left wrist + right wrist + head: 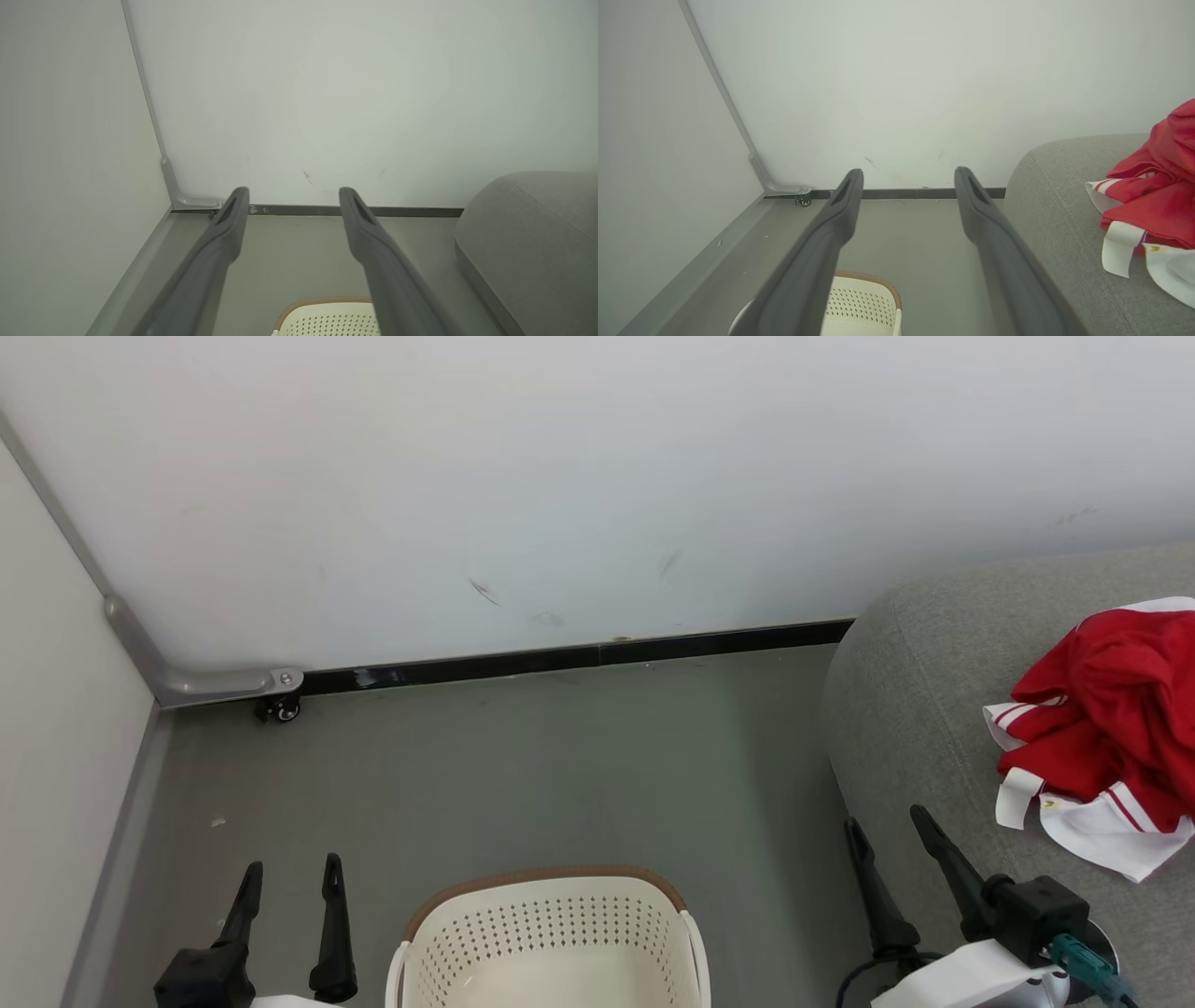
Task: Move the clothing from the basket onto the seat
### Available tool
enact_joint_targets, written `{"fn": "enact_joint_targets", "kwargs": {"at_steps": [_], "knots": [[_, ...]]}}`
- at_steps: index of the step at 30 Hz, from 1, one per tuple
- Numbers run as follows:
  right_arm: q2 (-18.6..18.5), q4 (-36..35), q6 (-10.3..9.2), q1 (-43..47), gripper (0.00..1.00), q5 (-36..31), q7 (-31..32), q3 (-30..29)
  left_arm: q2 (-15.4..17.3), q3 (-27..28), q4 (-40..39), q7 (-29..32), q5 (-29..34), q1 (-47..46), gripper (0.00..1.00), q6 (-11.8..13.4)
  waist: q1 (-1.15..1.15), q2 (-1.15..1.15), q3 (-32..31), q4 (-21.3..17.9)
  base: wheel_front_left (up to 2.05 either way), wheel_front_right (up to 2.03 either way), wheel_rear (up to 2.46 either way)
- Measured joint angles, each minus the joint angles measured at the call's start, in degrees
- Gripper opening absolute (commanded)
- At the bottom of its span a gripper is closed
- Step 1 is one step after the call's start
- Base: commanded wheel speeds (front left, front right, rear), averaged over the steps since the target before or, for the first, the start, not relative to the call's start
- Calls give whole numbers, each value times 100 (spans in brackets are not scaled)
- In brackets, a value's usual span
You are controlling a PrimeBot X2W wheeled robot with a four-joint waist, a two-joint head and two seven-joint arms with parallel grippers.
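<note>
Low on the left: left gripper [291, 866], fingers spread wide, holding nothing. In the middle: cream basket [546, 880] with holes and a brown rim, standing on the grey floor [560, 756]. Next to it: right gripper [885, 819], fingers wide apart too, holding nothing, near the sofa [896, 709]. Far right: red and white jersey [1111, 700], lying crumpled on the grey sofa.
</note>
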Motion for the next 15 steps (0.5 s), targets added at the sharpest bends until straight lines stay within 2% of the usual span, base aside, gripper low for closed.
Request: {"fn": "enact_joint_targets", "kwargs": {"at_steps": [15], "knots": [[0, -187, 0, -2, 100, 103, 288, 126, -19, -1, 103, 0, 127, -98, 100, 30, 0, 0, 40, 67, 0, 0, 0]]}}
